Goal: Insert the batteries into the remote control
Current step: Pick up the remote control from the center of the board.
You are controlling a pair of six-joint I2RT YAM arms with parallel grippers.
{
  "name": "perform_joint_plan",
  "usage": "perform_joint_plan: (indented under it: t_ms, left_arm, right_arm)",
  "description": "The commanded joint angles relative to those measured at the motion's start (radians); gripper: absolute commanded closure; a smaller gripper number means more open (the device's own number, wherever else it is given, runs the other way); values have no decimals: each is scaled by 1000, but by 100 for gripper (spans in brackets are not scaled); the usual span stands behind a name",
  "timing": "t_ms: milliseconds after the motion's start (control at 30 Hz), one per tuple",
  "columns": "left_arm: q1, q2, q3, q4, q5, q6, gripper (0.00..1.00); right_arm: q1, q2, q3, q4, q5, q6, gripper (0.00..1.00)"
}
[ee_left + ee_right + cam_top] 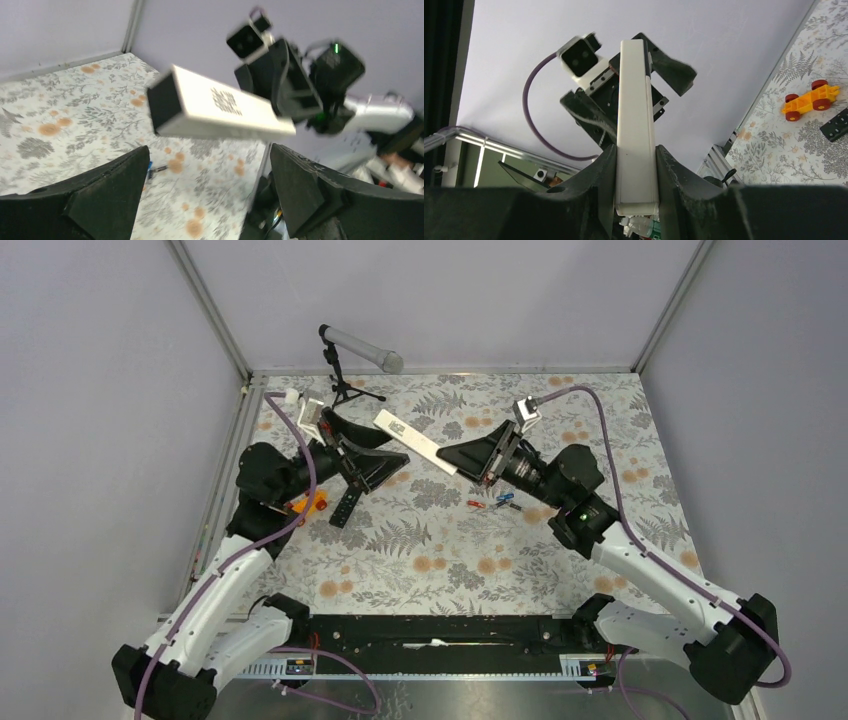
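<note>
From above, a long box (415, 445) hangs over the far half of the desk (420, 560), a white bar slanting between the two arms. The right claw (462, 462) pinches its end nearer the right edge. The left claw (385, 465) stands wide around the other end. Both forearms reach in high from the side edges, wrists bent toward the centre. The batteries (495, 502), red and blue, lie loose on the desk right of centre, just on the near side of the right claw. An orange toy car (308, 503) and a black strip (345, 508) sit near the left edge, under the left arm.

In the left wrist view, the black fingers (110, 190) are spread far apart, with the box crossing above the gap and touching neither.

In the right wrist view, the jaws are narrow, clamped on the box's flanks close to its end, and the bar stands straight out from them.

As I judge it, the box is passing into the left arm's care. To do this well, the right grip should stay firm and level. The left claw should close on the bar before the right lets go. Which face of the remote control carries the battery bay cannot be told, so it should be found before any cell is lifted.
</note>
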State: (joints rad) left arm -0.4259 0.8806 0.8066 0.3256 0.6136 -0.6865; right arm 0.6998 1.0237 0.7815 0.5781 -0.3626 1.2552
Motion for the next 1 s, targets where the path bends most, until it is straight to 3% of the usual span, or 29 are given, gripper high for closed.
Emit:
perform_joint_plan:
  t_ms: [0, 133, 200, 333, 467, 533, 700, 833, 967]
  left_arm:
    - [43, 16, 109, -146, 349, 333, 1]
    - [50, 67, 226, -437, 533, 616, 3]
    - [75, 70, 236, -464, 599, 665, 3]
    - [143, 123, 241, -351, 714, 562, 3]
    - [157, 214, 280, -253, 765, 407, 7]
    - [157, 223, 272, -137, 771, 314, 9]
    - [157, 174, 162, 412, 738, -81, 9]
    - [157, 169, 130, 625, 675, -280, 10]
    - [151, 228, 100, 977, 662, -554, 14]
  right_arm:
    - [-52, -31, 134, -185, -69, 24, 95]
    - [-131, -15, 143, -165, -200, 122, 97]
    - [-159, -9, 133, -115, -269, 184, 98]
    - [-162, 7, 103, 21, -356, 297, 100]
    - [-164, -2, 104, 34, -411, 319, 100]
    - [-163, -4, 98, 29, -437, 326, 100]
    - [-163, 9, 61, 101, -459, 381, 100]
    - [-163, 31, 47, 190, -465, 435, 100]
    - [-163, 69, 31, 325, -484, 564, 100]
